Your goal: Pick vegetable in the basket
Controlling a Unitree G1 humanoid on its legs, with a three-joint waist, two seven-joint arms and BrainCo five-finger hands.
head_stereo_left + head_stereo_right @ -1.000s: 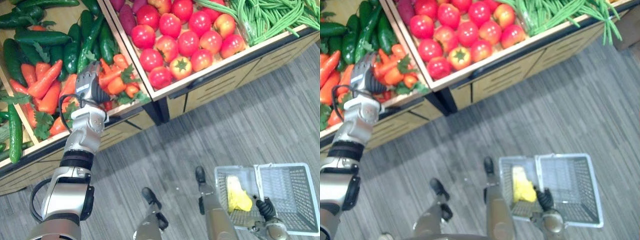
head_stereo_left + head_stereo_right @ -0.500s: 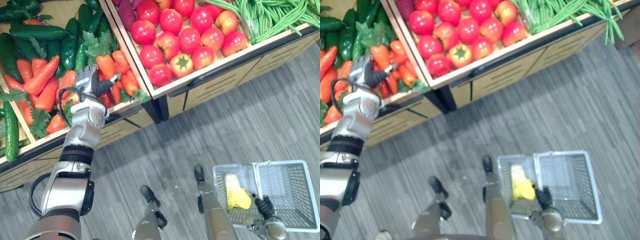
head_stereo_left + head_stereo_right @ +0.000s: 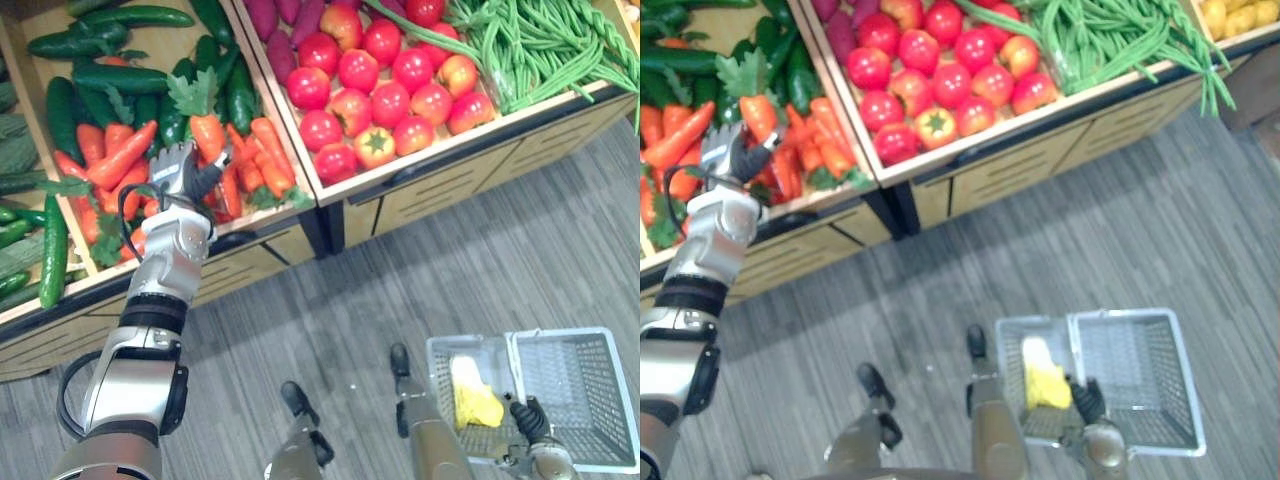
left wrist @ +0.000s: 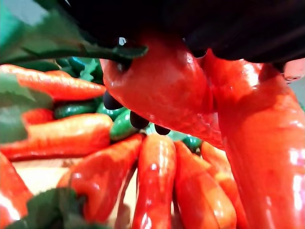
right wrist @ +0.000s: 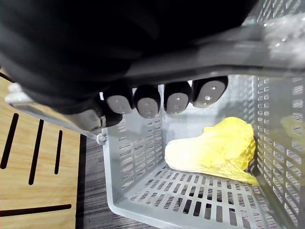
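My left hand [image 3: 177,172] is over the carrot bin [image 3: 262,222], shut on an orange carrot [image 3: 207,136] with a green leafy top. In the left wrist view the carrot [image 4: 164,93] is held above the other carrots, with dark fingertips [image 4: 139,120] curled round it. At the lower right my right hand [image 3: 530,425] is shut on the grey basket's handle [image 5: 228,52]. The basket [image 3: 612,336] hangs above the floor with a yellow leafy vegetable [image 5: 214,150] lying in its left half.
The wooden stand holds cucumbers [image 3: 105,78] behind the carrots, tomatoes [image 3: 385,80] and purple sweet potatoes [image 3: 283,35] in the middle bin, and green beans [image 3: 530,45] on the right. Grey plank floor [image 3: 480,250] lies between the stand's front edge and the basket.
My left hand has curled shut round a carrot and lifted it a little off the pile. The view has shifted, showing more of the stand. The right hand and basket stay put.
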